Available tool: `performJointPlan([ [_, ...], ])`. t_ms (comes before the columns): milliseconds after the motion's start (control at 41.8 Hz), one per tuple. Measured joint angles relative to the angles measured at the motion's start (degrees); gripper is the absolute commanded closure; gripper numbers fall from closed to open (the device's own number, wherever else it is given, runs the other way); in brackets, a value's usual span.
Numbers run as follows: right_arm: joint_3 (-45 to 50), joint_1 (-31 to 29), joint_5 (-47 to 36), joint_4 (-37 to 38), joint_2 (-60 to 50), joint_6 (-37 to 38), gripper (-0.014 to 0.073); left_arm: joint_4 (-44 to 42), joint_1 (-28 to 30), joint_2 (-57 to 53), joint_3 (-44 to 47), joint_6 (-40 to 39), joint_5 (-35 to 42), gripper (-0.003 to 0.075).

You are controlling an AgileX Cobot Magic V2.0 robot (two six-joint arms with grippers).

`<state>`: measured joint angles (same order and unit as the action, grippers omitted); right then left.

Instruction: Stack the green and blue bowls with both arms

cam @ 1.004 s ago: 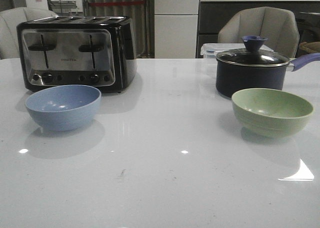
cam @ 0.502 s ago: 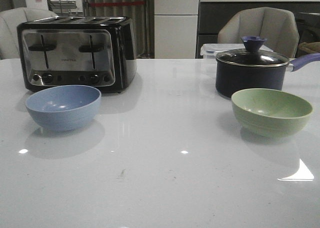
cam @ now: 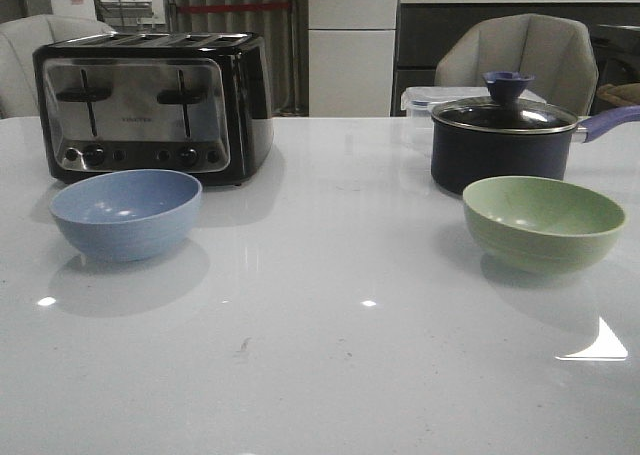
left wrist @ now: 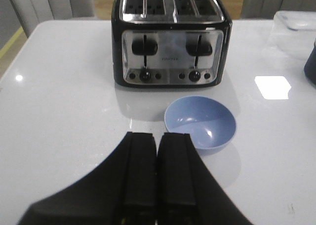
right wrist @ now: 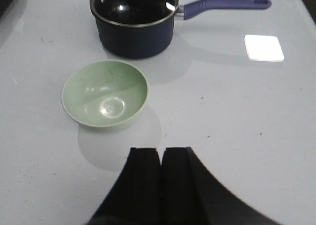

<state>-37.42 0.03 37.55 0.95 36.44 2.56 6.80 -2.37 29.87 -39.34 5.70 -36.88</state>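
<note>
A kitchen-like room sits dim behind the glossy white counter (cam: 330, 355), with pale upholstered chairs (cam: 515, 50) pulled up at its far edge and cabinets beyond. The biggest thing on it is the black and chrome four-slot toaster (cam: 150, 105) at the far left, its levers and knobs facing forward. Across from it on the right stands the dark navy saucepan (cam: 505, 140) under a glass lid, its purple handle pointing off to the right, with a clear lidded container (cam: 425, 97) just behind it. The blue bowl (cam: 126, 213) rests upright just in front of the toaster, and the green bowl (cam: 544, 222) rests upright just in front of the saucepan, the two well apart with bare counter between them, so each lies on the side of the arm that would naturally reach it. Both are empty and untouched, so by my reckoning the stacking has not begun. The left end effector (left wrist: 157, 173) hangs above the counter short of the blue bowl, its fingers pressed together on nothing; the right end effector (right wrist: 160, 180) hangs likewise short of the green bowl, fingers together and empty. Each would need to spread its fingers before it could take a rim.
</note>
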Motion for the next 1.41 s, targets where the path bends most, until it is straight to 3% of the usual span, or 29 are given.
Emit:
performJointPlan([
  [96, 0.4, 0.0, 0.5, 0.0, 3.3, 0.0, 0.0531, 0.0, 0.0, 1.6, 0.8, 0.0, 0.1, 0.0626],
  [191, 0.4, 0.0, 0.9, 0.0, 5.8, 0.0, 0.0418, 0.0, 0.0, 3.0, 1.0, 0.0, 0.1, 0.0577],
  [311, 0.5, 0.0, 1.4, 0.0, 8.8, 0.0, 0.0174, 0.0, 0.0, 4.1, 1.0, 0.0, 0.1, 0.0338],
  [406, 0.5, 0.0, 1.1, 0.0, 11.4, 0.0, 0.0068, 0.0, 0.0, 4.1, 1.0, 0.0, 0.2, 0.0222],
  [645, -3.8, -0.1, 0.3, -1.7, 21.3, 0.0, 0.0062, 0.0, 0.0, 4.1, 1.0, 0.0, 0.2, 0.0211],
  [956, -18.1, -0.1, 3.5, -5.7, 43.3, -0.3, 0.0145, 0.0, 0.0, 4.1, 1.0, 0.0, 0.2, 0.0211],
  [1410, -37.3, -0.6, 7.8, -6.9, 68.3, -1.9, 0.0145, -0.1, 0.0, 4.1, 1.0, 0.0, 0.2, 0.0211],
])
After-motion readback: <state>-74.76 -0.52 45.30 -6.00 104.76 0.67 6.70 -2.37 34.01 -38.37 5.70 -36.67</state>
